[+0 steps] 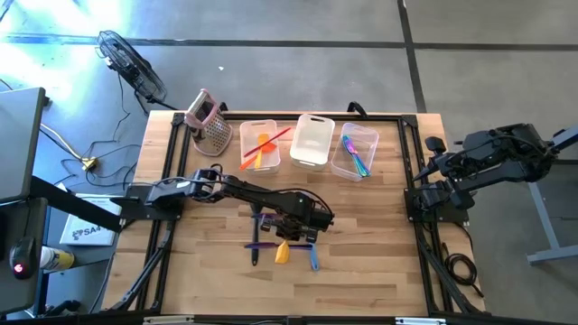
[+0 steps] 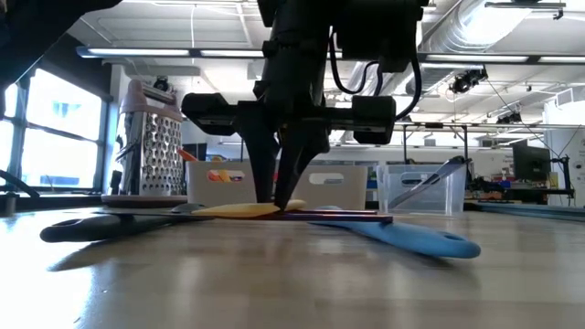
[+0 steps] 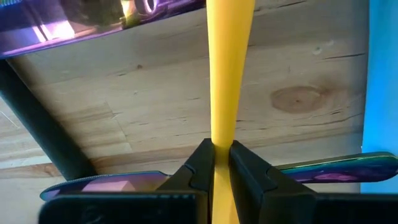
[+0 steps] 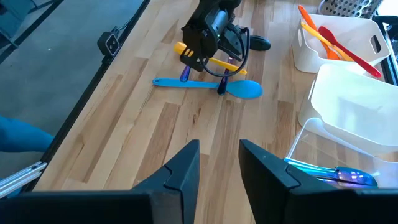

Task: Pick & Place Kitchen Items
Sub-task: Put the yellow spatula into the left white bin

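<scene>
My left gripper (image 1: 287, 233) stands at the table's middle, pointing down and shut on a yellow utensil (image 1: 283, 253). Around it lie a blue spoon (image 2: 411, 239), a purple utensil (image 3: 62, 31), a shiny purple one (image 3: 336, 168) and a dark one (image 2: 91, 227), all flat on the table and partly crossing one another. My right gripper (image 4: 219, 163) is open and empty, waiting at the table's right edge (image 1: 432, 167). My left gripper pinches the yellow utensil's slim handle (image 3: 222, 134) between its two fingers. The fingers (image 2: 291, 178) come from above, pointing down, and lie across the handle. The utensil lies about level at table height, its broad end (image 2: 233, 210) over the other utensils; whether it is clear of them I cannot tell.
Three bins stand along the far edge: the left one (image 1: 246, 135) holds orange and red utensils, the middle one (image 1: 312, 155) shows nothing inside, the right one (image 1: 372, 135) holds shiny utensils. A metal grater (image 1: 209, 122) stands at the far left. Bare wood lies toward the near edge.
</scene>
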